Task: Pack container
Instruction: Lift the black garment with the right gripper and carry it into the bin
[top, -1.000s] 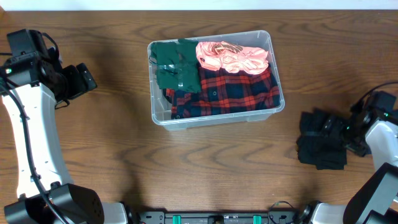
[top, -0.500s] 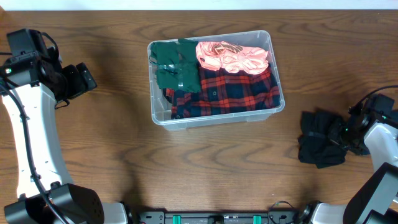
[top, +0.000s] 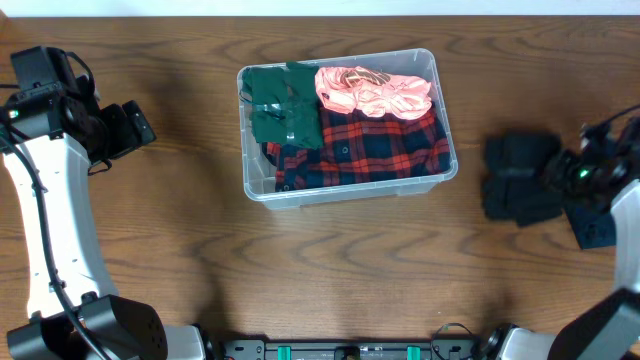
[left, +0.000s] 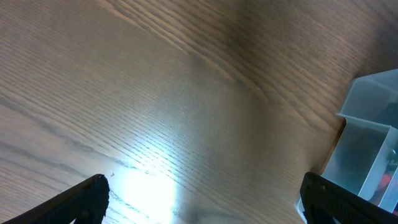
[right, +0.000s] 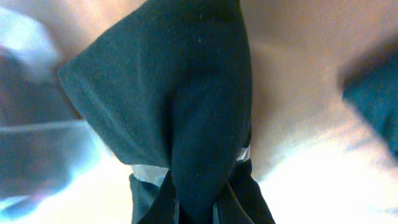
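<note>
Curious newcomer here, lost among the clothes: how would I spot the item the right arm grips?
Find the clear container mid-table, then look right of it. The right gripper is shut on a bunched black cloth, unlike the colourful clothes packed inside.

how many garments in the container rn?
3: green garment at the container's left end, pink garment in the far right corner, red plaid shirt across the near right. Others may be hidden underneath.

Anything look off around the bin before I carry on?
Nothing stands out. The container sits slightly askew on the table, with the green garment, pink garment and plaid shirt inside its walls. The only pieces outside are the black garment to its right, bunched in the shut right gripper, and a dark navy one on the table at the far right.
</note>
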